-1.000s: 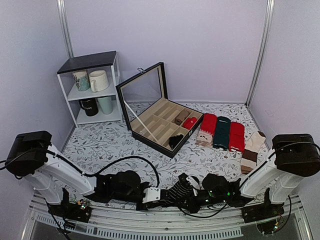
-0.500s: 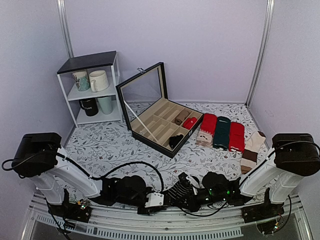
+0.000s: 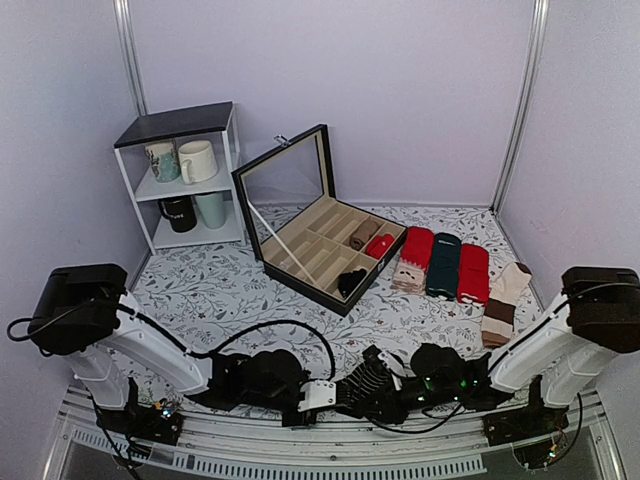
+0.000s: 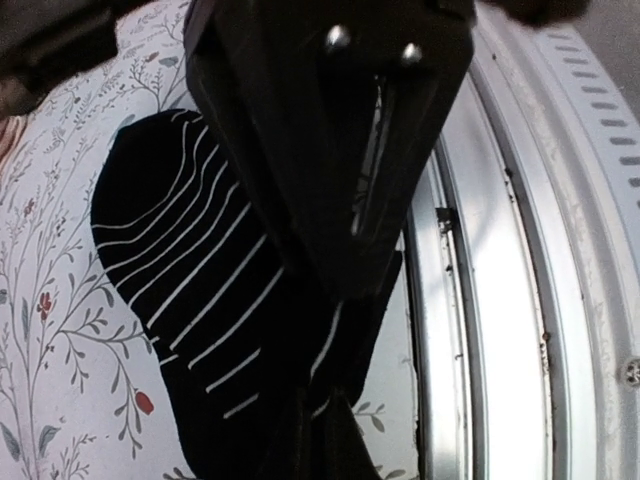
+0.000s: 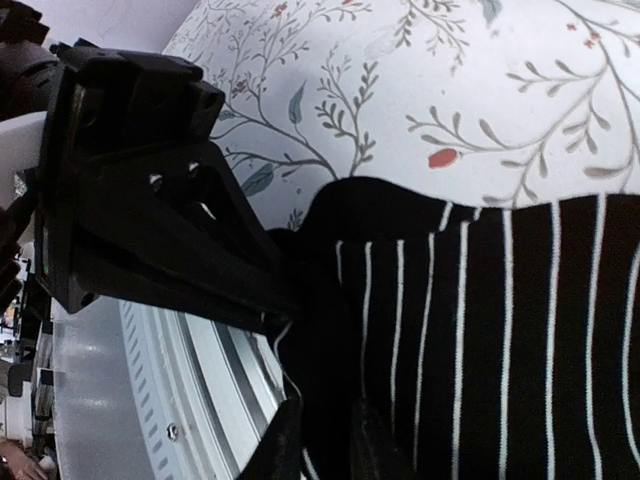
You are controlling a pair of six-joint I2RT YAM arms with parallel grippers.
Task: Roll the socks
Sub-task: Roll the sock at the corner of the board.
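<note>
A black sock with thin white stripes (image 3: pixel 368 381) lies bunched on the floral table near the front edge, between my two grippers. My left gripper (image 3: pixel 330 396) meets my right gripper (image 3: pixel 350 397) at the sock's near-left end. In the left wrist view the left gripper (image 4: pixel 322 445) is shut on the sock's (image 4: pixel 190 290) edge, with the right gripper's black body above it. In the right wrist view the right gripper (image 5: pixel 325 445) is opening at the sock's (image 5: pixel 500 330) folded end, right beside the left gripper's body (image 5: pixel 140 210).
An open black compartment box (image 3: pixel 322 252) holds rolled socks at mid-table. Flat red and green socks (image 3: pixel 443 263) and a beige-brown pair (image 3: pixel 503 297) lie at the right. A white shelf with mugs (image 3: pixel 190 180) stands at the back left. A metal rail (image 4: pixel 500 260) runs just beside the sock.
My left gripper has closed, up against the right gripper. The striped sock has kept about the same bunched shape.
</note>
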